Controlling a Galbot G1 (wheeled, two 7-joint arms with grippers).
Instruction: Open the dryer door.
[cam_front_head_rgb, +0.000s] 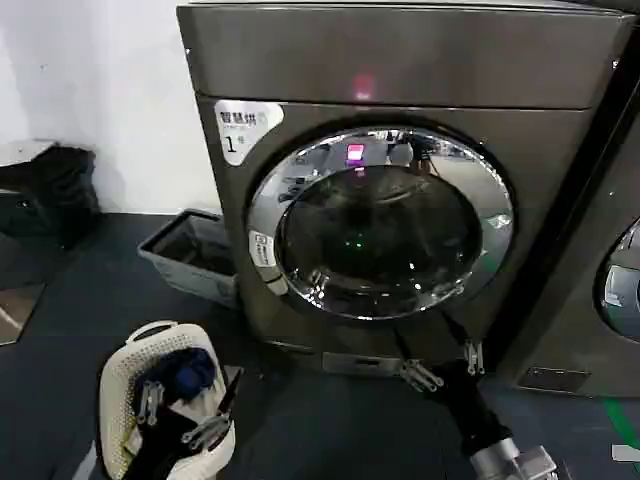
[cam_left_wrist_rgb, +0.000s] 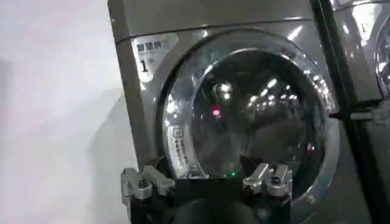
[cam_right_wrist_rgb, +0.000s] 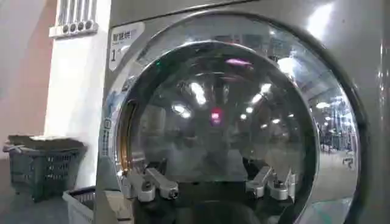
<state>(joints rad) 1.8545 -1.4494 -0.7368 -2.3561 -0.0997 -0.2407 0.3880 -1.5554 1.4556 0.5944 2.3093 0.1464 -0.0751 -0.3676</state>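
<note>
Dryer door (cam_front_head_rgb: 380, 225) sits shut, flush on the dryer (cam_front_head_rgb: 400, 60) front. Right gripper (cam_front_head_rgb: 445, 368) low before the door's bottom rim, fingers spread wide, holding nothing. Left gripper (cam_front_head_rgb: 180, 415) spread and empty over a white basket (cam_front_head_rgb: 120, 385).

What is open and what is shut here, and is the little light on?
dryer door: shut, flat against the dryer front.
pink light: on.
right gripper: open, low in front of the dryer, holding nothing.
left gripper: open, down over the white laundry basket, holding nothing.
</note>
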